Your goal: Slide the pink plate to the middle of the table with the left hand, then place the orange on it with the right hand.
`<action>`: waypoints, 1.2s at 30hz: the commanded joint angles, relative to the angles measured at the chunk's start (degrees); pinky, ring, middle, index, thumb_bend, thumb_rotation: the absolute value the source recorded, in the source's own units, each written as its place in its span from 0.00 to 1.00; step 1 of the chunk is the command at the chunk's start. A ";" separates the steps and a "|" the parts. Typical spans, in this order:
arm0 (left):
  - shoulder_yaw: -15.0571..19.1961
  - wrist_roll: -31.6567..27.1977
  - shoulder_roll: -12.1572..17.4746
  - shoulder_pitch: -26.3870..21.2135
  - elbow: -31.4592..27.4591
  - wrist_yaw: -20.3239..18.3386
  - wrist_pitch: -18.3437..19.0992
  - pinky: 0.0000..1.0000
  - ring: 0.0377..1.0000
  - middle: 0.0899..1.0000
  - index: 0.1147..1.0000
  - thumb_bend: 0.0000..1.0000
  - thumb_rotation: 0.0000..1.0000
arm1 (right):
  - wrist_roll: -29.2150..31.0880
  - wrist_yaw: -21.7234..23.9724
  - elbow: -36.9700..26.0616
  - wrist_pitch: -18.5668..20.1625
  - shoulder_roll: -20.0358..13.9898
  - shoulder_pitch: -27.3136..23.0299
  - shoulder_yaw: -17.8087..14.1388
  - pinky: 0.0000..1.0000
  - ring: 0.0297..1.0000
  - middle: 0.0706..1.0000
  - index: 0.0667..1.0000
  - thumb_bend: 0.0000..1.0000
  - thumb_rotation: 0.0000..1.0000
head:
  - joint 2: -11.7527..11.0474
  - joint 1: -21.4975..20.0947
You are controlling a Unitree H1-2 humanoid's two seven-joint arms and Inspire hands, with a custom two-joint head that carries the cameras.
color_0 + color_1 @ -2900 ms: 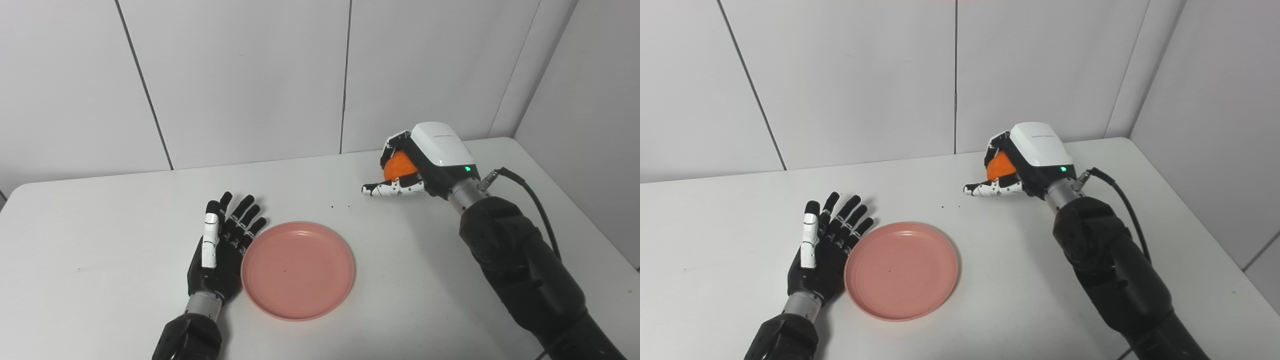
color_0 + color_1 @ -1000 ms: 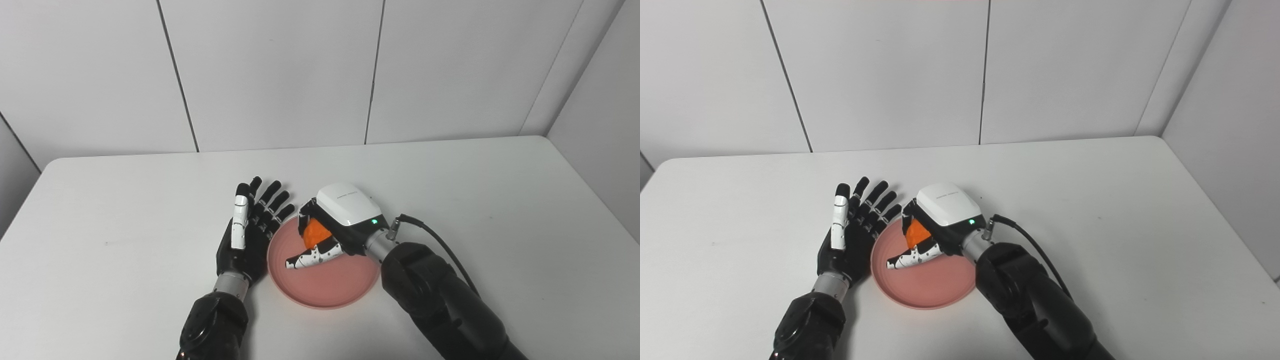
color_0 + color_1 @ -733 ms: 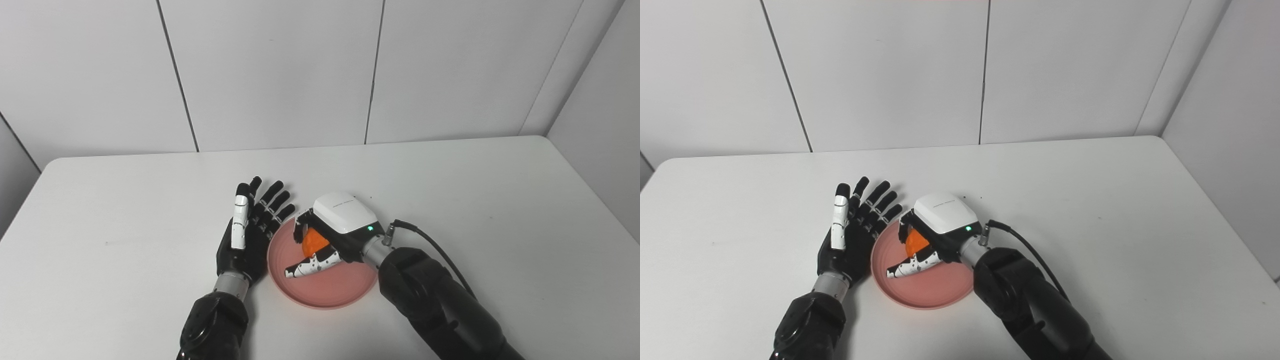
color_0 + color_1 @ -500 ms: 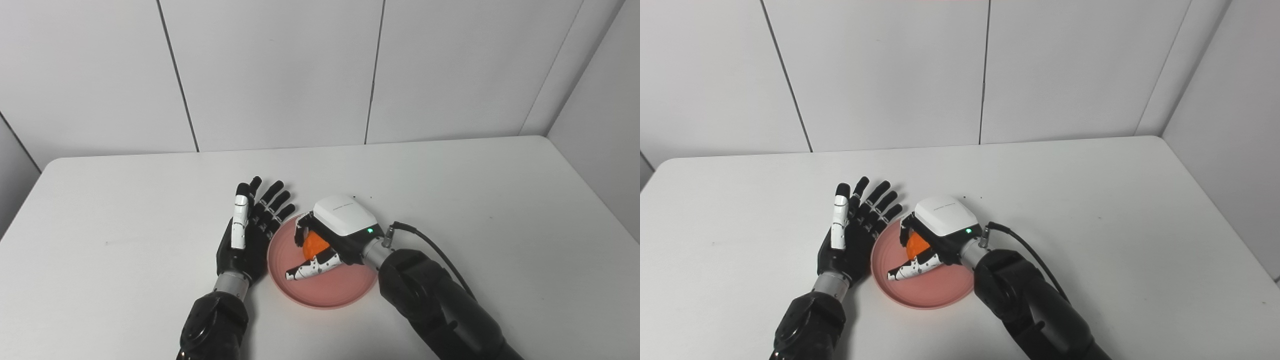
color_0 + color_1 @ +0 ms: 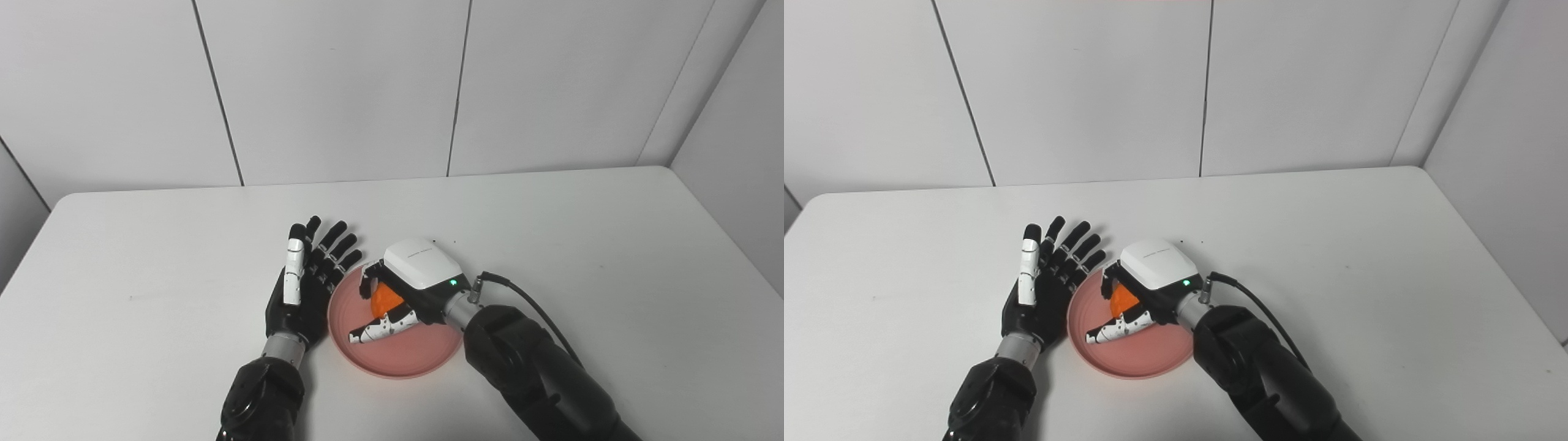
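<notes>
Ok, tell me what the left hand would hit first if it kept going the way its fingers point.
Probably nothing. The left hand lies open beside the pink plate, fingers aimed at the far wall; only bare table lies ahead, as far as these views show.

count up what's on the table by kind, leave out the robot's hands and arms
Pink plate: 1
Orange: 1
Total: 2

Bright, even overhead light floods the matte white table point(image 5: 153, 257) and pale grey panelled wall point(image 5: 337, 92); shadows are faint and soft beneath the arms, with no glare. Both views are sharp, showing little edge distortion.
</notes>
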 commanded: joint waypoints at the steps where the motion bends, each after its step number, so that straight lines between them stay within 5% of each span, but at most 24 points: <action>1: -0.45 1.14 -0.27 0.78 1.16 1.78 3.15 0.84 0.86 0.85 1.00 0.76 0.74 | -1.82 -3.31 -1.84 -3.06 -0.43 -2.00 -0.25 0.24 0.31 0.39 0.53 0.68 0.59 | 0.06 0.03; 5: -0.45 1.23 -0.37 0.90 1.03 1.93 2.99 0.86 0.86 0.84 1.00 0.75 0.74 | -2.56 -5.33 -1.66 -3.82 -0.30 -1.38 -0.52 0.31 0.36 0.41 0.48 0.84 0.58 | 0.24 -0.08; 9: -0.46 1.25 -0.47 0.97 0.81 2.36 3.33 0.87 0.86 0.83 1.00 0.75 0.73 | -3.85 -8.09 -0.86 -5.01 -0.57 -1.00 -0.32 0.33 0.38 0.42 0.46 0.88 0.57 | 0.30 -0.12; 19: -0.41 1.45 -0.43 0.91 0.74 2.85 3.51 0.86 0.86 0.83 0.99 0.76 0.73 | -5.21 -12.58 0.30 -6.17 -0.46 -0.24 -0.53 0.35 0.41 0.45 0.46 0.90 0.56 | 0.47 -0.29; 24: -0.61 1.51 -0.27 0.86 0.98 2.61 3.07 0.90 0.87 0.83 1.00 0.76 0.73 | -5.26 -13.21 0.19 -6.61 -0.71 -0.18 -0.42 0.45 0.49 0.52 0.48 0.93 0.65 | 0.47 -0.29; 32: -0.51 1.51 -0.41 0.86 0.72 2.94 3.19 0.86 0.84 0.82 0.99 0.76 0.73 | -4.42 -14.40 0.47 -7.68 -0.55 0.09 -1.24 0.55 0.57 0.57 0.53 0.95 0.67 | 0.68 -0.28; 36: -0.60 1.67 -0.60 0.96 0.35 3.39 3.45 0.85 0.85 0.83 0.99 0.76 0.73 | -3.63 -15.69 0.51 -8.54 -0.68 0.11 -1.88 0.65 0.67 0.67 0.58 0.93 0.68 | 0.74 -0.23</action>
